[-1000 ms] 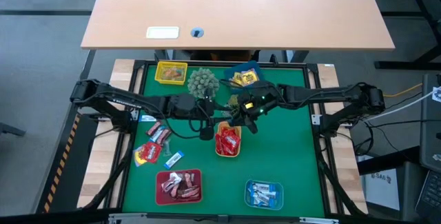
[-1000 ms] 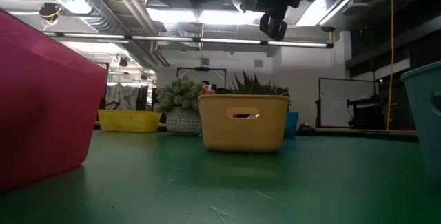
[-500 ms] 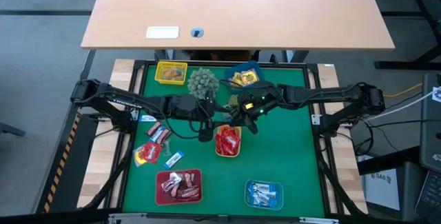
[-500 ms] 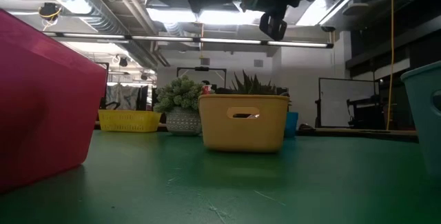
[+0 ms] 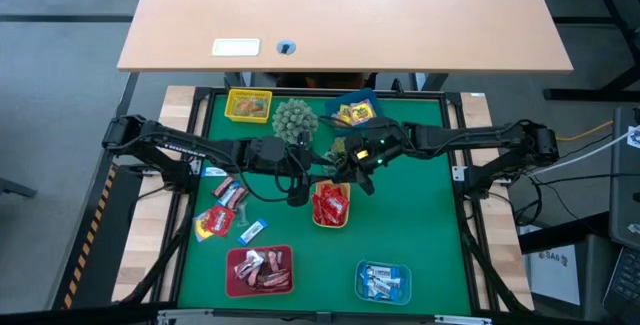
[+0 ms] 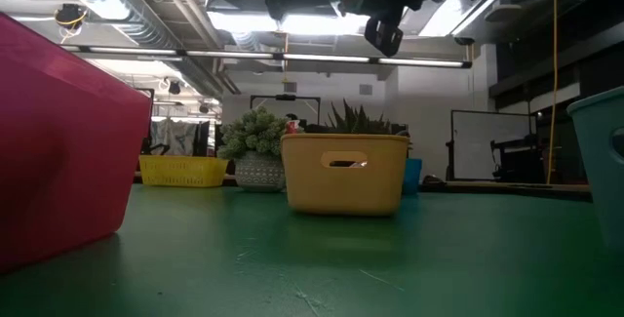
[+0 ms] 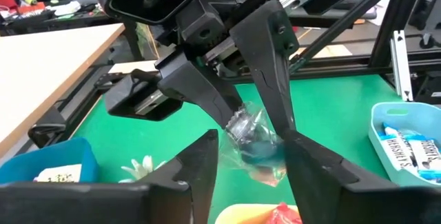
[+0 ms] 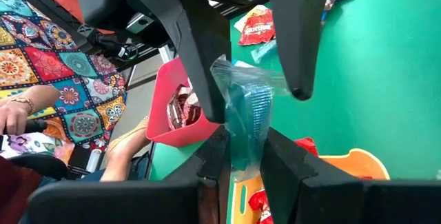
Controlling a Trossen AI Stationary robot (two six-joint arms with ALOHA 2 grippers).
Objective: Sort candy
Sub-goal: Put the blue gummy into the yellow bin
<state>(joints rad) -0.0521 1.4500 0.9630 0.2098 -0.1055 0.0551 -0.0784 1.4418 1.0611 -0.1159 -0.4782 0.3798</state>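
A clear, crinkled candy wrapper with a blue tint [image 8: 242, 114] hangs in mid-air over the green mat [image 5: 420, 215], just above the orange tray [image 5: 331, 208] of red candy near the table's centre. Its long axis runs along the right gripper's fingers, one end sticking out past their tips. The right gripper [image 8: 242, 156] is nearly closed and pinches the near end of the wrapper between its pads. The left gripper [image 7: 251, 156], meeting it from the 9 o'clock side, stands spread with its fingers either side of the same wrapper [image 7: 253, 136]; whether they touch it cannot be told. At 7 o'clock from the grippers sits the red tray [image 5: 234, 283], at 5 o'clock the blue tray [image 5: 361, 290].
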